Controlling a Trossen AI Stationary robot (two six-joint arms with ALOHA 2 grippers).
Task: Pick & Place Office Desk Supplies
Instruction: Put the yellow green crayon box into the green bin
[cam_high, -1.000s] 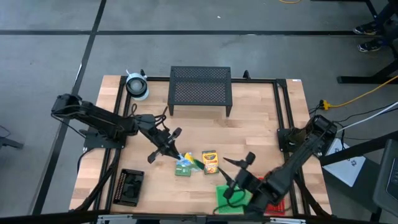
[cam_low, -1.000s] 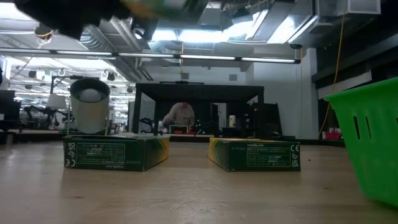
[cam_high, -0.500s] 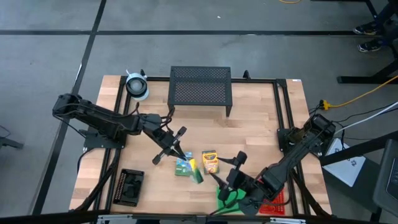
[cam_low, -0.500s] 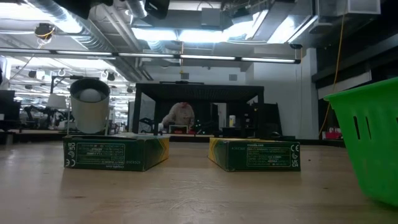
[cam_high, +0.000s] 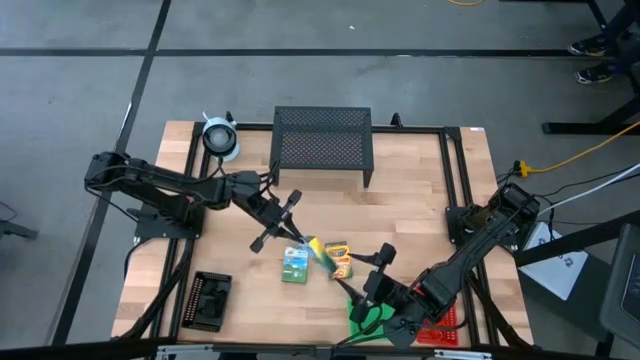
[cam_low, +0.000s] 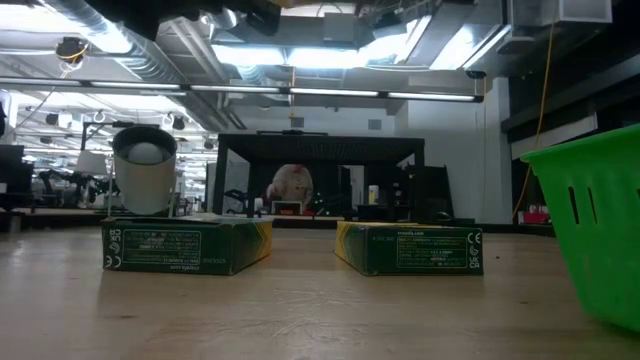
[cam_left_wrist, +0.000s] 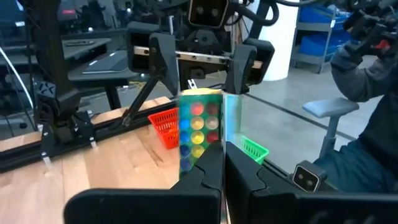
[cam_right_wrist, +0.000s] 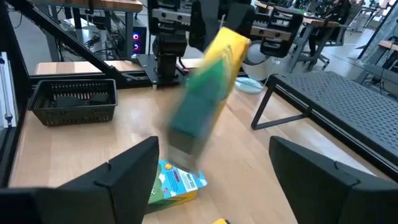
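My left gripper (cam_high: 300, 238) hovers over the table's middle, shut on a yellow-green crayon box (cam_high: 318, 251) that also shows in the right wrist view (cam_right_wrist: 205, 93). A green-white card box (cam_high: 294, 264) and a second crayon box (cam_high: 338, 258) lie flat on the table below it. My right gripper (cam_high: 358, 285) stands open above the green tray (cam_high: 372, 320) near the front edge. It faces the held box with nothing between its fingers (cam_right_wrist: 130, 171). My left gripper pinches one end of the crayon box (cam_left_wrist: 200, 149) between its two fingers (cam_left_wrist: 208, 171). The fingers reach in about level from the table's left. The box sticks out beyond the fingertips toward my right gripper, lifted clear of the table and the boxes below.
A black tray (cam_high: 210, 300) sits at the front left and a red tray (cam_high: 445, 330) at the front right. The black mesh stand (cam_high: 322, 140) and a whitish lamp (cam_high: 220, 138) are at the far edge. A person sits beyond the table (cam_left_wrist: 373, 124).
My left gripper has risen with the crayon box and gone a little toward the far right. The wrist has rolled, which turned the box. In the low view the box has left the picture's top.
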